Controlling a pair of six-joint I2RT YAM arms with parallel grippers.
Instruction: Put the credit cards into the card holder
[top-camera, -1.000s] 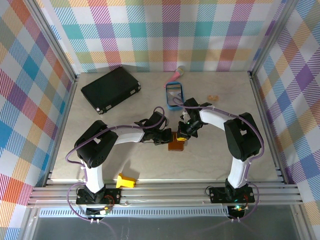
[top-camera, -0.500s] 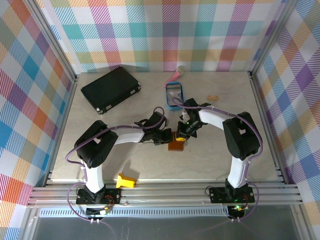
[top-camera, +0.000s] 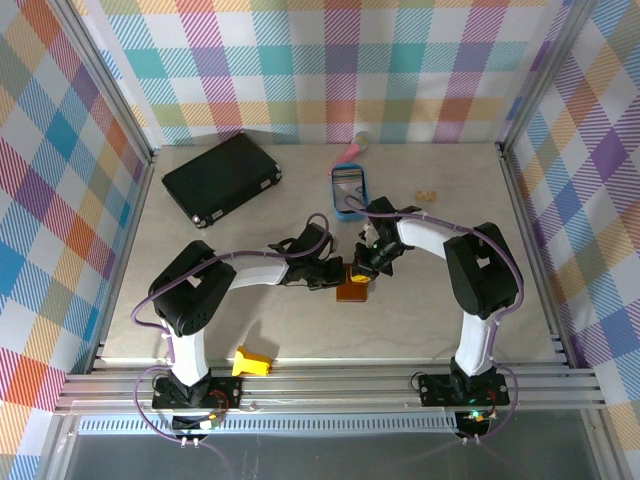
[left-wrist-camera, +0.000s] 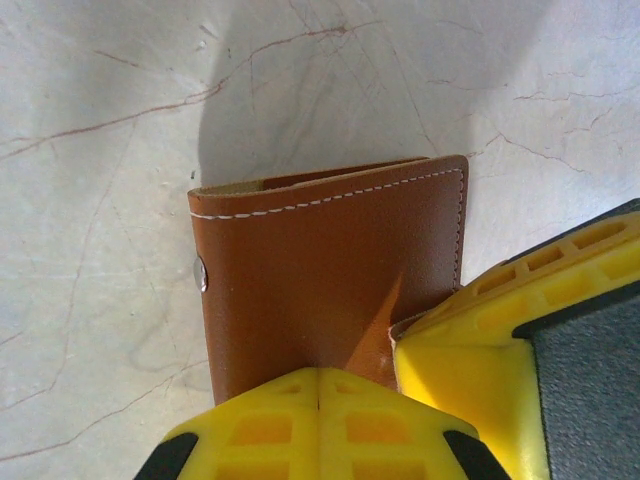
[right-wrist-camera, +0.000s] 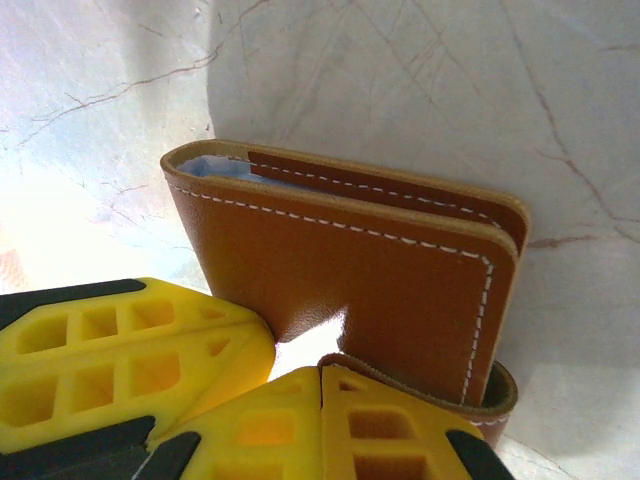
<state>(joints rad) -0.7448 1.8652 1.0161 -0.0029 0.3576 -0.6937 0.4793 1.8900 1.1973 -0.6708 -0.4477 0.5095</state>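
Marble bench (top-camera: 250, 330), plaid walls. Near edge: yellow piece (top-camera: 250, 360). Mid-bench: wallet (top-camera: 352, 293) sits btwn both hands, touching each, so neither is nearer. Left hand (top-camera: 332, 277) is on its left side, fingers together, clamped on the wallet edge. Right hand (top-camera: 371, 264) is at its far-right, pinched on the tab, I'd judge. Pocket mouth w/ blue lining (right-wrist-camera: 215, 168) faces away from right hand; a card must enter there. Long axis hard to call. Cards: can't make out any; fingers hide part of wallet. Far: black case (top-camera: 222, 178), blue tray (top-camera: 350, 190).
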